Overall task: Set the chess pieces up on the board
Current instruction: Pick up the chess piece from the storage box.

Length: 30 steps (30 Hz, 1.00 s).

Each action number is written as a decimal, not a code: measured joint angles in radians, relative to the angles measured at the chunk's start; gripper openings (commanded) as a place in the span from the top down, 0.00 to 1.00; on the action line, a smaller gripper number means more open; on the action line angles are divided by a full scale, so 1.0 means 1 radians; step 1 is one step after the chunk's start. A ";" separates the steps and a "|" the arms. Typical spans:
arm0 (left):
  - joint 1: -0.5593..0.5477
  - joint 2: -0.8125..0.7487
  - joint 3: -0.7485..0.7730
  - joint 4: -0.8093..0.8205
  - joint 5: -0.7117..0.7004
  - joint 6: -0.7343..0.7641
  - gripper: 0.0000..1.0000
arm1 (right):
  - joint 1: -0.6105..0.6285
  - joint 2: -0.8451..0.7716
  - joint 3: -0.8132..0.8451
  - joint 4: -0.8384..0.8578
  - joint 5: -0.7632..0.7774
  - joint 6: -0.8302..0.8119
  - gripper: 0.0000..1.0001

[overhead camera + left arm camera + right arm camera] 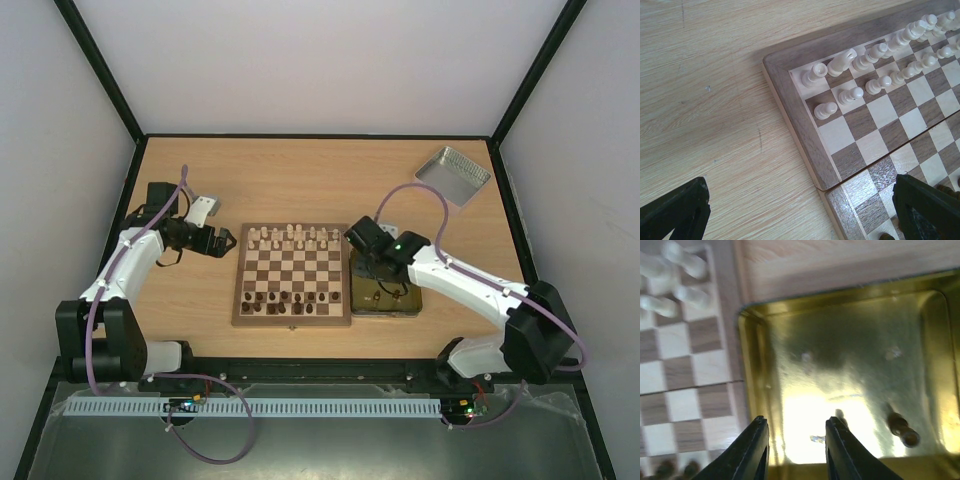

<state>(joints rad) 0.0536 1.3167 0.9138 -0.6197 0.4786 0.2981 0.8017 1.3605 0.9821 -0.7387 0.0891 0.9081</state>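
Wooden tabletop (300, 170) is shared by board (292, 321) and tin (840, 340); the right claw (796, 422), parted and empty, should be centred over the dark piece (902, 429) before being closed.

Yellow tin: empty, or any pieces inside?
Not empty: at least one dark piece lies inside the tin, beside the open right claw.

The left arm (130, 262) extends forward and bends inward, with its wrist angled steeply down. The left gripper (222, 243) points toward the right, its jaws spread fully wide with nothing between them. The right arm (470, 285) reaches forward and to the left. The right gripper (796, 440) points downward, its jaws partly apart and holding nothing.
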 measured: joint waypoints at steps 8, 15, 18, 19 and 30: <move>-0.001 0.000 0.000 0.000 0.000 0.000 0.01 | -0.010 -0.009 -0.144 -0.014 -0.024 -0.014 0.69; -0.001 0.000 0.000 0.000 0.000 0.000 0.01 | -0.011 -0.013 -0.194 -0.003 -0.048 -0.018 0.70; -0.001 0.000 0.000 0.000 0.000 0.000 0.01 | -0.012 -0.013 -0.209 0.011 -0.056 -0.018 0.71; -0.001 0.000 0.000 0.000 0.000 0.000 0.01 | -0.013 -0.013 -0.213 0.013 -0.057 -0.019 0.71; -0.001 0.000 0.000 0.000 0.000 0.000 0.01 | -0.032 0.020 -0.232 0.069 -0.069 -0.037 0.82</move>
<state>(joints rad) 0.0525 1.3167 0.9138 -0.6197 0.4786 0.2981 0.7696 1.3804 0.7502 -0.6693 0.0204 0.8707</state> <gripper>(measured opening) 0.990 0.209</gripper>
